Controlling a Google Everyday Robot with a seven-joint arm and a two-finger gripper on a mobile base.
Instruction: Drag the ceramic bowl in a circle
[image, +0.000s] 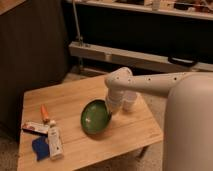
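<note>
The ceramic bowl (95, 117) is glossy green and sits near the middle of the wooden table (70, 102), tipped up so its inside faces the camera. My gripper (112, 106) comes down from the white arm (150, 84) onto the bowl's right rim and is shut on that rim. The fingertips are hidden behind the wrist and the bowl's edge. A small white cup (131, 102) stands just right of the gripper, partly hidden behind it.
At the table's left lie an orange stick (44, 112), a flat tube (34, 128), a white bottle (54, 143) and a blue object (38, 148). The table's right edge (155, 129) is close to the cup. A metal shelf rail (125, 56) runs behind.
</note>
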